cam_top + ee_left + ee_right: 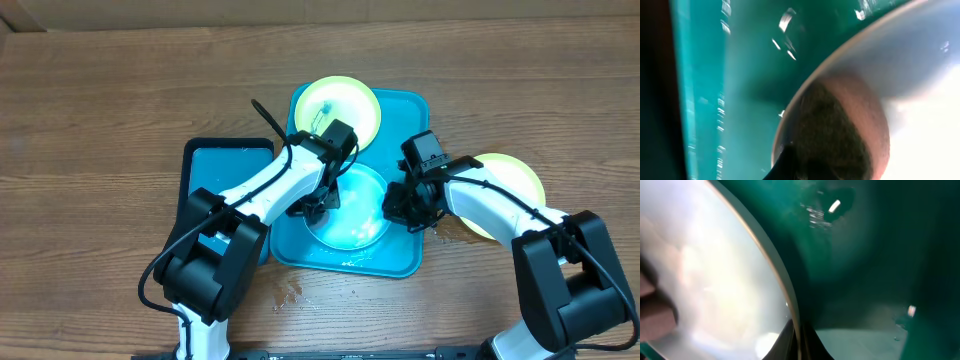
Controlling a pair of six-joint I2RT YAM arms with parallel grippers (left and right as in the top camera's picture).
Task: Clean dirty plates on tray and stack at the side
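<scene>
Light blue plate (362,228) rim pinched in right gripper (397,210); left gripper (316,207) clenches dark pad (835,135)

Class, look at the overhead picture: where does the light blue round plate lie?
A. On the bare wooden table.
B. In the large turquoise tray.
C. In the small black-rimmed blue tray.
B: seen from overhead, the light blue round plastic plate lies inside the raised rim of the large turquoise rectangular plastic tray.
</scene>
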